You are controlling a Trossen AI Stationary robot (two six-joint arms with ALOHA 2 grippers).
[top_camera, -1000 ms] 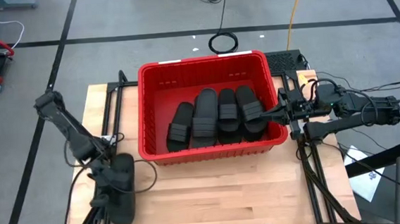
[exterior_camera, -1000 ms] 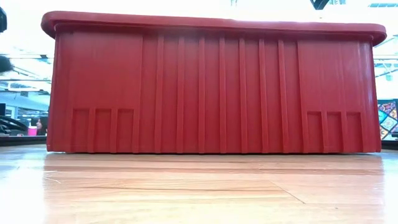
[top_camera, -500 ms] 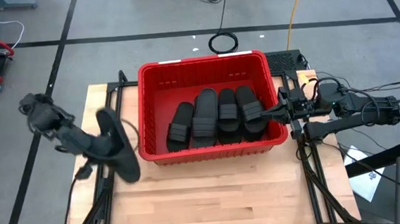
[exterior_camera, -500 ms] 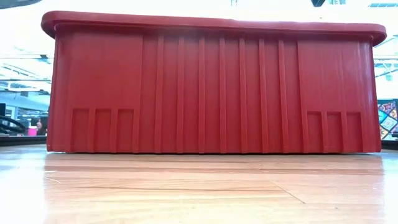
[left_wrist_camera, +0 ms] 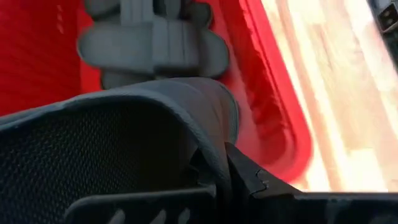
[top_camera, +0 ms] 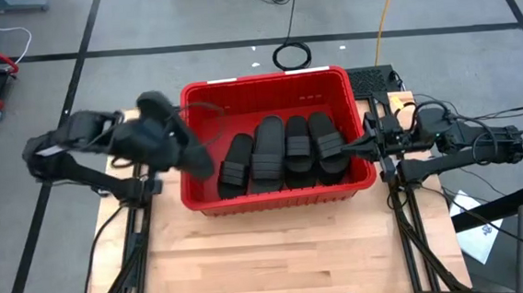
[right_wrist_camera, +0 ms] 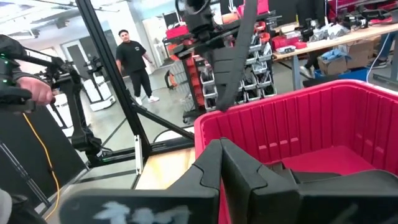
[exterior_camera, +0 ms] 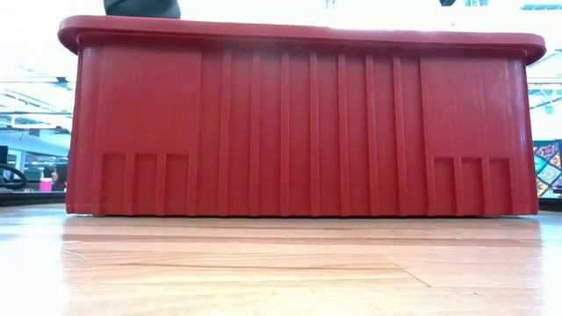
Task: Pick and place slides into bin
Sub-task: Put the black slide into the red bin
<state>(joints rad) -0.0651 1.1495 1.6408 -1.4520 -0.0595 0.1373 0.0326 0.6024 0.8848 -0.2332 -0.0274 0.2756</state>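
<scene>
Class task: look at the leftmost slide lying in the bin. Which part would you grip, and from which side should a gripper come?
Grip the ribbed strap of the leftmost slide, coming from above. It lies flat, strap up, in the bin, whose walls and the neighbouring slides block any sideways approach.

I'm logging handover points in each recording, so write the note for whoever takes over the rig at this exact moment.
Left hand: shut on a black slide, carried over the left rim of the red bin; not released.
Right hand: at the bin's right rim; the right wrist view shows its fingers closed together, nothing between them.
Done: four slides lie side by side on the bin floor.
Left: lower the held slide into the open space at the bin's left end and let go. No other slide shows on the table in the high view.
</scene>
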